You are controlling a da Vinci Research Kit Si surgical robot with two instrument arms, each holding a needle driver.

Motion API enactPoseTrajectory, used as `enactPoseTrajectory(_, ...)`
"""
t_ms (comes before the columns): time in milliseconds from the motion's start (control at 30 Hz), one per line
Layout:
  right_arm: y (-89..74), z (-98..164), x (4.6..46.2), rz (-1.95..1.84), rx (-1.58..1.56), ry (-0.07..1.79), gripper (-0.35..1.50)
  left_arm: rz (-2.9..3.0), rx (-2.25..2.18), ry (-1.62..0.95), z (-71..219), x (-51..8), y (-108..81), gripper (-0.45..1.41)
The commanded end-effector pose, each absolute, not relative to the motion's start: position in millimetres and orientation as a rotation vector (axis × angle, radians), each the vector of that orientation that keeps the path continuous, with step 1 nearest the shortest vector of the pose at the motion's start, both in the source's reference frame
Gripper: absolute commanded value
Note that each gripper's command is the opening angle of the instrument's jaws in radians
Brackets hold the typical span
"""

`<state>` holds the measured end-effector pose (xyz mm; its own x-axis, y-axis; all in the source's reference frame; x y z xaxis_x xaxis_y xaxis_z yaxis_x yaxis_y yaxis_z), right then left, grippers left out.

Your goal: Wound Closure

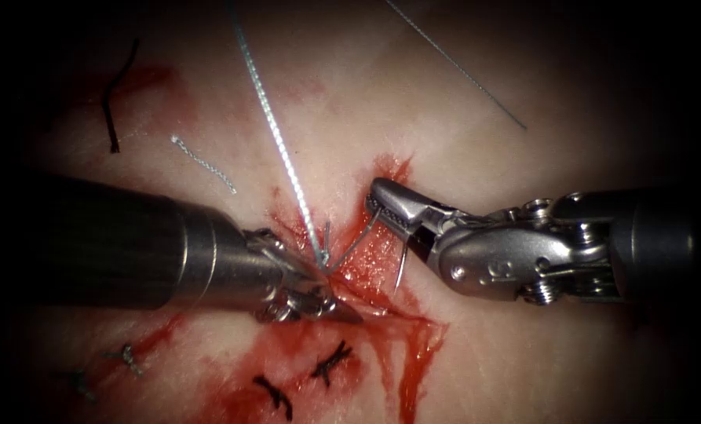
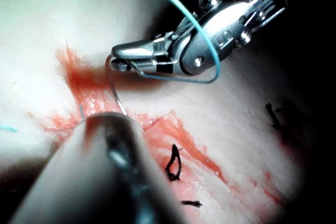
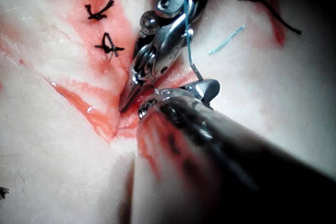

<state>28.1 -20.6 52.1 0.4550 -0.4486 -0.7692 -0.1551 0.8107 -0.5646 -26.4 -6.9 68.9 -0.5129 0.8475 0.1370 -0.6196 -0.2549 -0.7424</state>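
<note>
My right tool comes in from the right, shut on the curved needle partway along its curve. The thread slants down-left from the jaws toward the cut, one arm of the needle hangs below the jaws on the cut's right side. The pale braided thread runs from the top down to a bend beside my left tool, whose tip rests on the red, wet cut. I cannot tell whether the needle is in the tissue. The left wrist view shows the right tool, needle and thread. The right wrist view shows the left tool.
Two dark knotted stitches close the cut lower down. A loose dark thread piece and a short pale piece lie on the tissue at upper left. A second thread strand crosses the upper right. Red fluid pools below the cut.
</note>
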Motion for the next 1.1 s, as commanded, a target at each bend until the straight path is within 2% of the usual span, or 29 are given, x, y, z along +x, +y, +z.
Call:
enactPoseTrajectory(33,-20.2,51.6,28.9,-0.227,-0.646,1.107,-0.35,1.907,-0.359,-0.951,69.5,-26.9,-7.2,-0.45)
enactPoseTrajectory(633,-19.3,49.2,29.6,-0.453,-0.766,1.098,-0.35,1.908,-0.356,-0.949,69.4,-26.9,-7.2,-0.45)
enactPoseTrajectory(1100,-20.7,51.1,29.5,-0.365,-0.693,1.115,-0.35,1.908,-0.356,-0.949,69.4,-26.9,-7.2,-0.45)
